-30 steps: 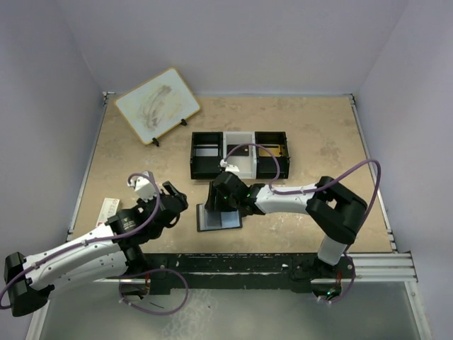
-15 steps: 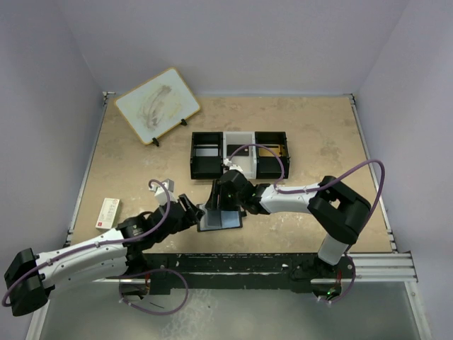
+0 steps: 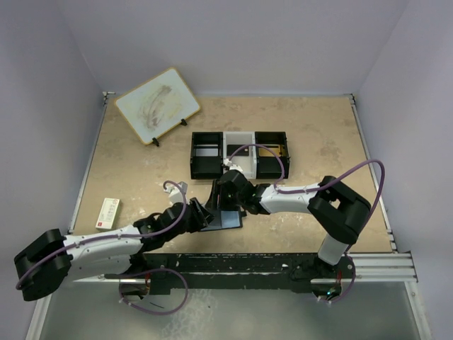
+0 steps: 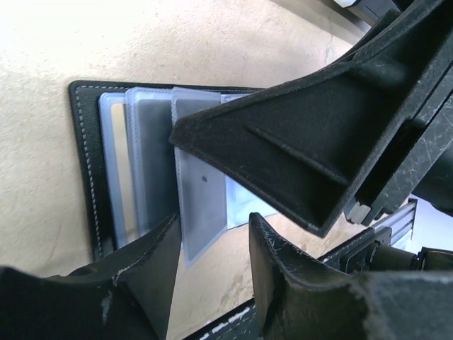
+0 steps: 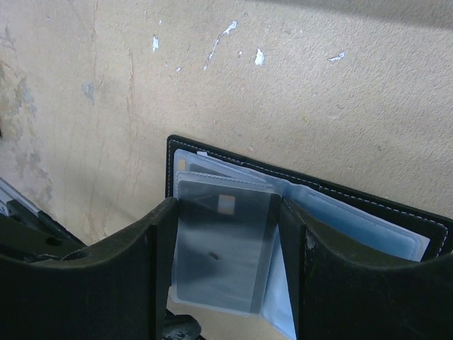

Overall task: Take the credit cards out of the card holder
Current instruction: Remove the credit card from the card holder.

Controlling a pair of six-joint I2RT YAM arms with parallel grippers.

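Beige table [image 3: 318, 134]: open card holder [image 4: 81, 142] under left gripper [image 4: 212, 228], right gripper [image 5: 228, 212]

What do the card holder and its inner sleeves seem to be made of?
Card holder: black leather or an imitation, matte, with pale stitching along its edge. Inner sleeves: thin clear plastic, slightly glossy; the layers behind show through.

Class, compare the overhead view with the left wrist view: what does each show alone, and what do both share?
Only overhead: the three-compartment tray, the white board on its stand and the little white-and-red box. Only the left wrist: clear sleeves fanned out, a dark card in one. Both: the open card holder, with the left pincer at it.
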